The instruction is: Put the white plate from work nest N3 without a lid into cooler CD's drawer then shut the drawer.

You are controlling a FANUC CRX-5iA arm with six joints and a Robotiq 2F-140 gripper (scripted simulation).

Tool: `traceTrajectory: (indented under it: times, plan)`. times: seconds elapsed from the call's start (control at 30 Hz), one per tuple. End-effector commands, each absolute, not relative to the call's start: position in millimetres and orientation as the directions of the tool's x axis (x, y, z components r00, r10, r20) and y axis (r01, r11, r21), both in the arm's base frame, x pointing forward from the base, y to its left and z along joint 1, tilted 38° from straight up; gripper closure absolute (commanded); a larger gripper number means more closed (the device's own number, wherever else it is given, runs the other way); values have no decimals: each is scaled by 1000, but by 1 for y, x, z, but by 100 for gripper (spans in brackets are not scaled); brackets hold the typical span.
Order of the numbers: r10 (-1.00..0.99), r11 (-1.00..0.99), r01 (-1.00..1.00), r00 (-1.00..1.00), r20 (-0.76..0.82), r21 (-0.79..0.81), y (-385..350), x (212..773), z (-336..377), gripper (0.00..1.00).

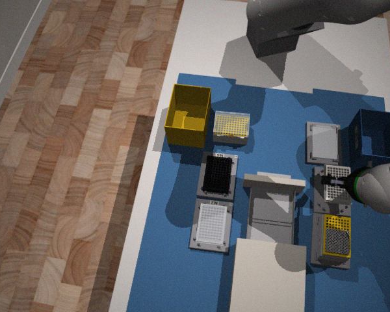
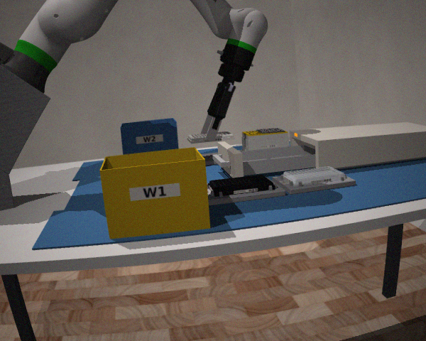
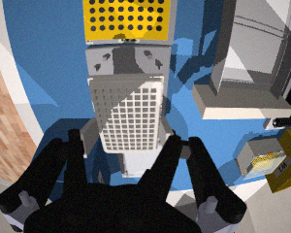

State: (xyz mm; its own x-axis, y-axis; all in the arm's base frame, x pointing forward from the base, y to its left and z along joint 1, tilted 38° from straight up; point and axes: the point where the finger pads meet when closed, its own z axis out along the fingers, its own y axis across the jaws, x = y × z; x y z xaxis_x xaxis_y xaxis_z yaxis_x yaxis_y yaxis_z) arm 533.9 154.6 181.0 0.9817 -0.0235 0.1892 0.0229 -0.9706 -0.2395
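So the hand (image 3: 129, 149) is pinching the white plate (image 1: 336, 182) across its long sides, level above its nest. Drawer (image 1: 270, 211) is open, lamp (image 2: 295, 134) amber, so the plate can go straight in

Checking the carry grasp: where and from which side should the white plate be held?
As held now: the tool clamps the white plate across its two long sides near their middle, coming from above. That keeps the plate flat, and its narrow width fits between the fingers.
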Motion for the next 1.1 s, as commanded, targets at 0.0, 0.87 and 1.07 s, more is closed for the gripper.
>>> traceTrajectory:
  times: [0.0,0.87,1.07]
  plan:
    - [-24,-971,23,982,190,-240,154,532,184,100]
    - [-24,-971,23,982,190,-240,147,514,208,100]
    - [-24,-971,23,982,190,-240,146,510,214,100]
